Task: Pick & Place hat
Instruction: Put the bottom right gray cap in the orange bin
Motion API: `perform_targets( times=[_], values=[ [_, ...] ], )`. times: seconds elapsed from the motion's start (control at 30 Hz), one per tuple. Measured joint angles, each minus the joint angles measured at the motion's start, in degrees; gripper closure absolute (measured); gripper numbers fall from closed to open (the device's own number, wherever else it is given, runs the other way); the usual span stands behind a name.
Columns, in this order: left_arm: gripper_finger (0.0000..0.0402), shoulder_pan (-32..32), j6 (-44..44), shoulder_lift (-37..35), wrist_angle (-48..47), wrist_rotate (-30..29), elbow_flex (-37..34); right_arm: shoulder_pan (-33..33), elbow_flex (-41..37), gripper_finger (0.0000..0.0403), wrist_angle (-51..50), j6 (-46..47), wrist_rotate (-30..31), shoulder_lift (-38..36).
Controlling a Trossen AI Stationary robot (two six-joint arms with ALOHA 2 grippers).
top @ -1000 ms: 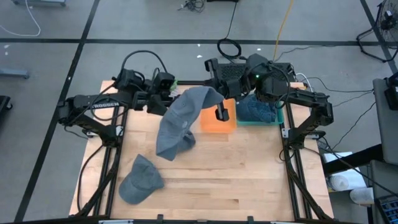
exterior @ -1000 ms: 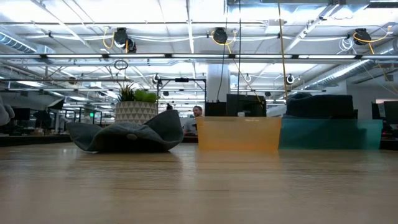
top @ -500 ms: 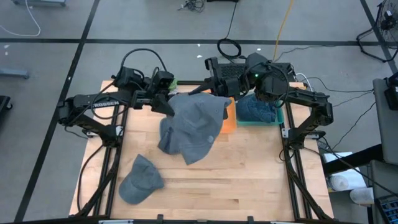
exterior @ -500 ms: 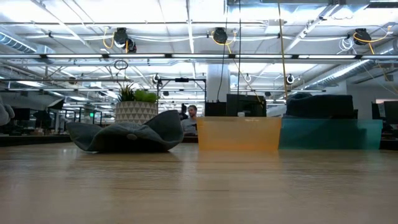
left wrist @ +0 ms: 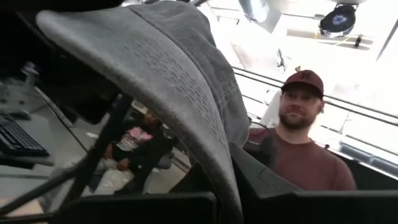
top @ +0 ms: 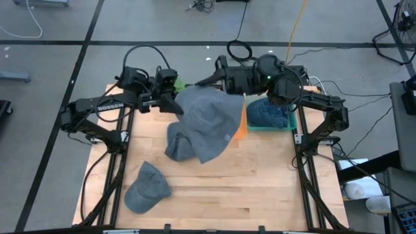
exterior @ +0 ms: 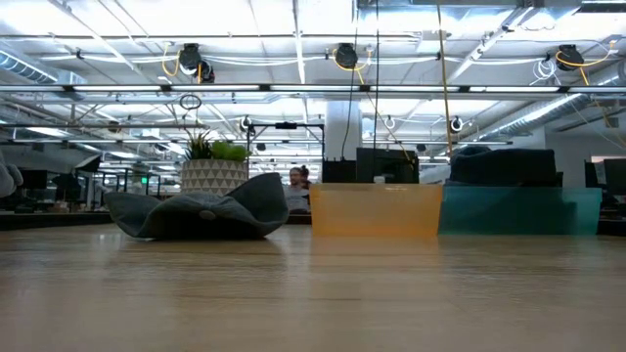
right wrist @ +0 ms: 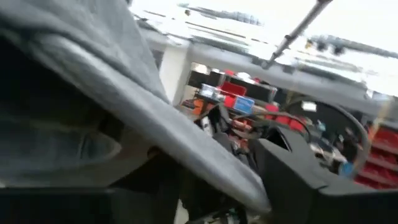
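Observation:
A grey hat (top: 208,123) hangs spread wide above the table's far middle, between my two grippers. My left gripper (top: 177,107) is shut on its left edge. My right gripper (top: 224,81) stands at the hat's far edge, close over the bins; the cloth (right wrist: 155,124) covers the left of its wrist view. A second grey hat (top: 146,188) lies flat on the table near the front left, crown up (exterior: 201,210). Neither gripper nor the lifted hat shows in the low view. My left gripper holds the grey hat by its curved edge (left wrist: 227,186), which runs down between the fingers. It comes at the hat about level, from the table's left. The hat is off the table and spreads away toward the right.
An orange bin (top: 244,123), half hidden by the hat, and a teal bin (top: 291,123) holding a blue denim hat (top: 266,114) stand at the far edge. Bare wood (top: 247,182) lies toward the near edge. People sit beyond the table (left wrist: 298,112).
The grey hat hung from my right gripper as a narrow drape. It has since spread wide and now lies broad between the two grippers, covering most of the orange bin. My right gripper has drawn back toward the far edge. The hat on the table has not moved.

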Motion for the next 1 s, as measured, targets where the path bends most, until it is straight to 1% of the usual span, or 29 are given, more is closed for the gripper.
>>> perform_targets(
  times=[0.1,0.2,0.27,0.4,0.53,0.67,0.77,0.87,1.0],
  values=[
    [0.0393,1.3,2.1,-0.8,0.3,0.0,0.0,-0.1,0.0,0.0178,-0.1,4.1,4.2,0.0],
    [0.0393,2.8,5.0,-2.2,1.2,0.2,0.1,0.0,-0.1,0.0145,-1.3,6.0,8.5,0.0],
    [0.0393,4.1,6.5,-3.5,1.2,0.3,0.1,0.0,-0.3,0.0126,-3.1,6.1,10.2,-0.7],
    [0.0393,7.2,8.5,-6.4,0.4,1.1,0.1,0.0,-0.1,0.0099,-3.5,7.5,13.6,-2.4],
    [0.0393,10.6,12.5,-9.5,0.1,1.5,0.1,0.0,0.0,0.0088,-4.0,11.6,14.7,-3.0],
    [0.0393,13.2,19.8,-12.4,-0.1,1.7,0.1,0.0,-0.1,0.0088,-6.0,19.5,14.6,-3.7],
    [0.0393,15.7,23.5,-14.6,-1.6,1.9,0.1,0.0,-0.1,0.0088,-10.3,26.1,14.4,-5.0],
    [0.0393,18.1,29.0,-16.9,-7.6,0.7,0.1,0.8,0.0,0.0089,-15.1,27.4,14.4,-5.7],
    [0.0393,20.6,39.9,-20.6,-21.0,-2.7,0.1,2.2,-0.1,0.0089,-18.7,28.1,14.4,-6.5]
  ],
)
